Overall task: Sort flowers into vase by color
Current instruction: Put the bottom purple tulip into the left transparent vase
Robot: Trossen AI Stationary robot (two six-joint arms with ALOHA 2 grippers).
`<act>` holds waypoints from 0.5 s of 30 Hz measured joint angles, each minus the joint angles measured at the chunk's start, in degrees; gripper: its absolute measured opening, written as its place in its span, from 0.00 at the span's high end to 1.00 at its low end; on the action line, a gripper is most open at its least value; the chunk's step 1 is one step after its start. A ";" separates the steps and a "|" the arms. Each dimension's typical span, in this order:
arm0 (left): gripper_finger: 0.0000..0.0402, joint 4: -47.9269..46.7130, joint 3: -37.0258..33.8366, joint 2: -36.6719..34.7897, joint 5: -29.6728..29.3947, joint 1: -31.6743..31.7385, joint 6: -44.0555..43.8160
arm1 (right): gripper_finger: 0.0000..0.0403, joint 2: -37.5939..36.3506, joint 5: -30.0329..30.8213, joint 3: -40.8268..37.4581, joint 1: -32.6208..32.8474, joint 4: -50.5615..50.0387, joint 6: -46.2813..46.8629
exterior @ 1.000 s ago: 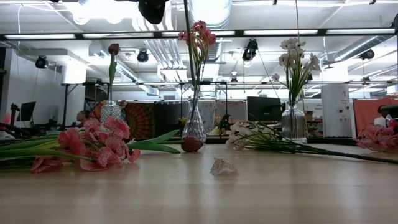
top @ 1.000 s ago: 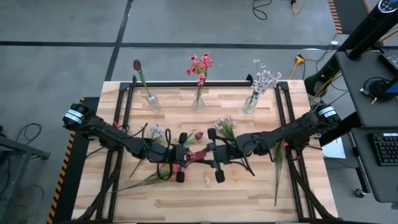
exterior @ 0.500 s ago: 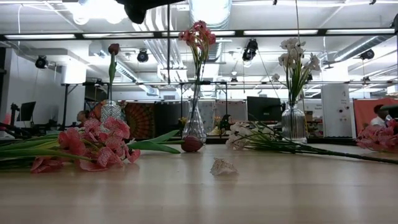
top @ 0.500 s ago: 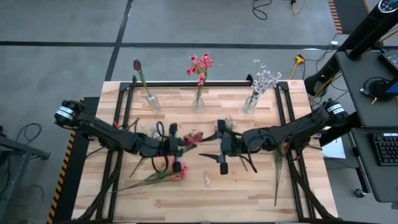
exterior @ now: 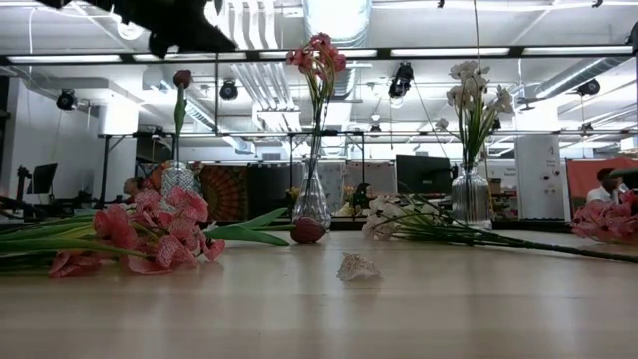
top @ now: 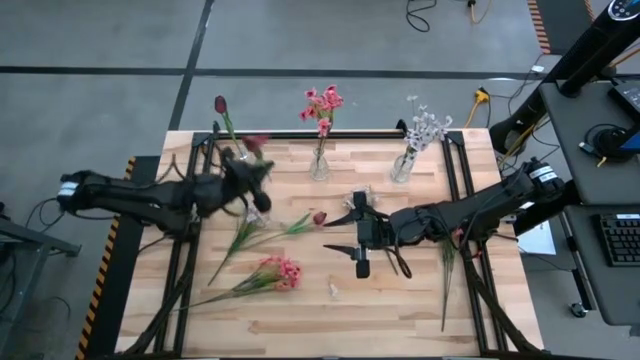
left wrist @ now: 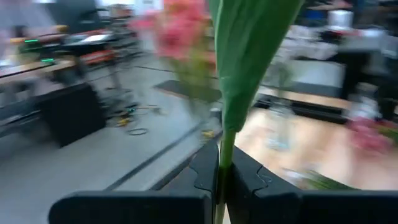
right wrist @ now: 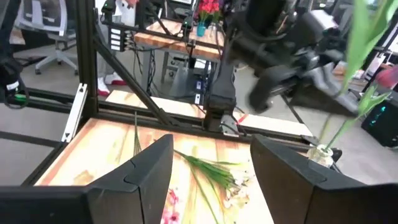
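Note:
My left gripper (top: 262,180) is raised beside the left vase (top: 243,165) and is shut on a flower's green stem (left wrist: 222,163). The flower's red bud (top: 255,143) stands above the gripper. The left vase holds a red tulip (top: 220,104), the middle vase (top: 319,165) pink blooms (top: 322,100), and the right vase (top: 402,167) white sprays (top: 425,125). My right gripper (top: 354,236) hovers open over the table's middle with nothing between its fingers. A red tulip (top: 318,217), a pink cluster (top: 280,272) and white flowers (top: 365,198) lie flat on the table. My left gripper pinches the thin green stem (left wrist: 221,177) between its two fingers, just below a broad green leaf (left wrist: 249,56). The fingers reach in level, across the stem. The flower is lifted clear and stands about upright, and its lower stem (exterior: 216,120) hangs below the gripper.
More flowers (top: 447,265) lie along the table's right side beside the right arm. A small pale scrap (exterior: 357,267) sits near the front middle. Black frame rails (top: 200,190) run along the table's left and right sides.
My left gripper has risen from the table's middle and swung toward the far left, up to the left vase. It has carried the red flower along, upright and clear of the table. My right gripper has drawn back a little toward the right edge.

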 joint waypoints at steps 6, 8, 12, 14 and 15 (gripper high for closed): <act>1.00 0.00 -2.74 -6.37 2.23 11.39 1.44 | 0.48 0.04 0.25 -0.25 0.00 0.35 0.35; 1.00 0.22 -3.31 -7.36 3.73 14.50 1.89 | 0.48 0.08 0.25 -0.28 0.00 0.33 0.35; 1.00 -0.11 -4.59 -8.01 5.03 19.46 2.67 | 0.48 0.09 0.27 -0.28 0.00 0.33 0.38; 1.00 -0.07 -4.72 -8.00 5.22 20.93 4.07 | 0.48 0.09 0.27 -0.35 0.00 0.32 0.38; 1.00 0.00 -4.72 -8.04 5.44 21.49 4.63 | 0.48 0.09 0.27 -0.38 0.00 0.34 0.38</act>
